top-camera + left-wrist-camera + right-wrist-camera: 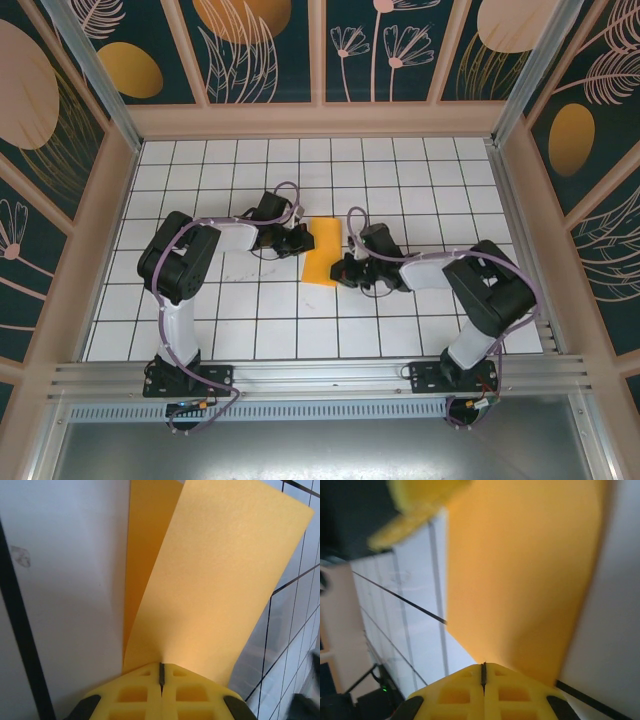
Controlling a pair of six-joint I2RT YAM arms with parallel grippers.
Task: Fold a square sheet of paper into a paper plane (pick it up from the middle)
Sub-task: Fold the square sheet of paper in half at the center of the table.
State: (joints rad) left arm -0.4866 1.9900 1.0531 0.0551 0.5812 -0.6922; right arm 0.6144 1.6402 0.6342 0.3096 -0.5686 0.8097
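The square sheet of paper (323,252) is lying at the middle of the white gridded table (200,170), between the two arms. From above it is showing as a narrow orange-yellow strip, doubled over so that it is reading as a slanted oblong rather than a full square, with its long sides running near to far.

The left gripper (302,243) is reaching in from the left and meeting the paper's left edge. The right gripper (344,268) is reaching in from the right and meeting its near right corner.

In the left wrist view, the left gripper's yellow fingers (135,692) are pressing together, pinching the paper in the seam between them. Two plain matte leaves are fanning out from the pinch, a broad one in front and a narrower one behind it on the left.

In the right wrist view, the right gripper's fingers (512,695) are likewise pressing together on the paper, which is rising away as one smooth, gently curving orange-yellow surface.
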